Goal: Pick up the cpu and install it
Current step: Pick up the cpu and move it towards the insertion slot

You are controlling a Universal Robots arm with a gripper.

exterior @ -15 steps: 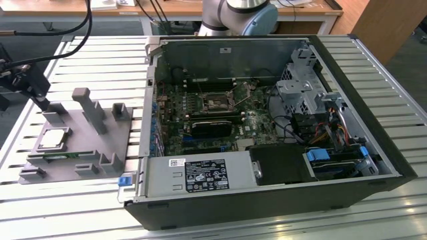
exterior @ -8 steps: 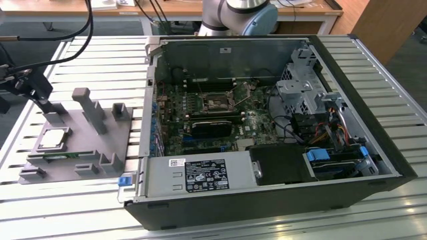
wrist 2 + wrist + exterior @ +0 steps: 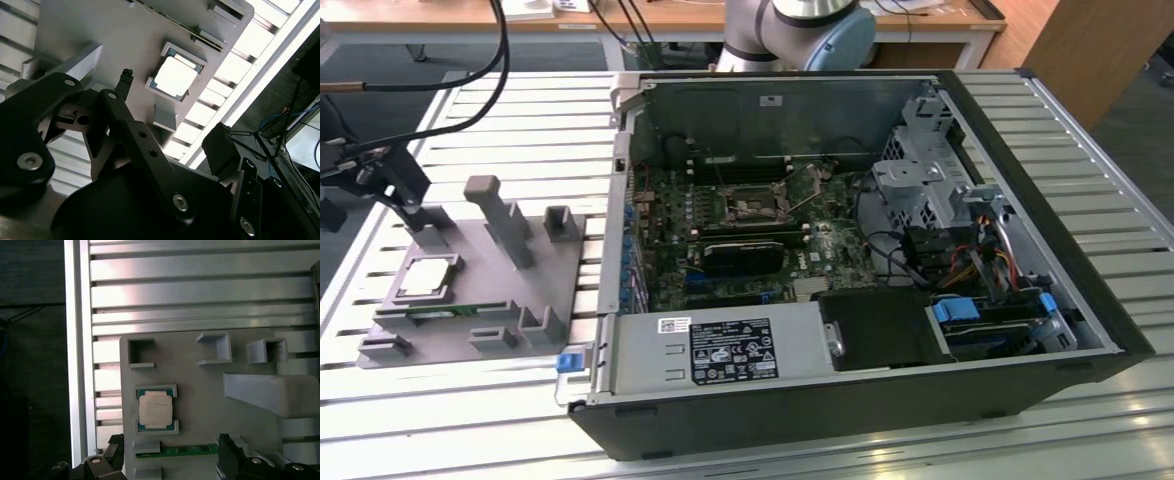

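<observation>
We log: cpu (image 3: 156, 410) lies in tray (image 3: 200, 400) | gripper (image 3: 172, 450) spread, empty, near it | pick and install both pending

A slatted aluminium table (image 3: 494, 120) spans most of the exterior view, its ribs catching pale light from above. Behind it stands a wooden desk (image 3: 694, 20) on pale legs. At the exterior view's right rises a brown wooden panel (image 3: 1087, 45), perhaps a cabinet side. Dark grey floor (image 3: 1141, 140) lies beyond the table's edge.
</observation>
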